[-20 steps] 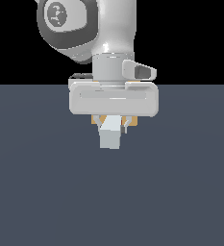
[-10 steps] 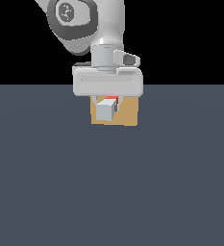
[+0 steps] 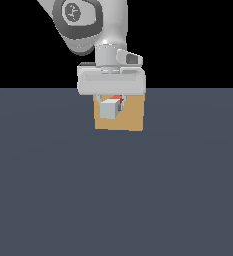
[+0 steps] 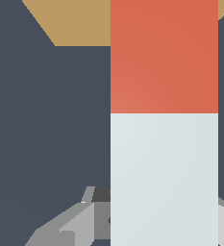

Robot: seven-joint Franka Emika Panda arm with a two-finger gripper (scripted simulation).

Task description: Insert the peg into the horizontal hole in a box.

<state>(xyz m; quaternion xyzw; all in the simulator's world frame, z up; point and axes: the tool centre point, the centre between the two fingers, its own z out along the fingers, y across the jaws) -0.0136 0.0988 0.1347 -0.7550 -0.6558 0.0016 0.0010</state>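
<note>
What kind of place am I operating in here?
Almost certainly a bare simulated test scene, not a real room: a flat, featureless grey floor under a black void, holding only a plain tan box and the peg in the end effector.

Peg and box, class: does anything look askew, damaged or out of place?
Nothing stands out. The gripper holds the peg level in front of the box, orange end toward it; nothing appears damaged.

White/orange-red peg, tan box
</note>
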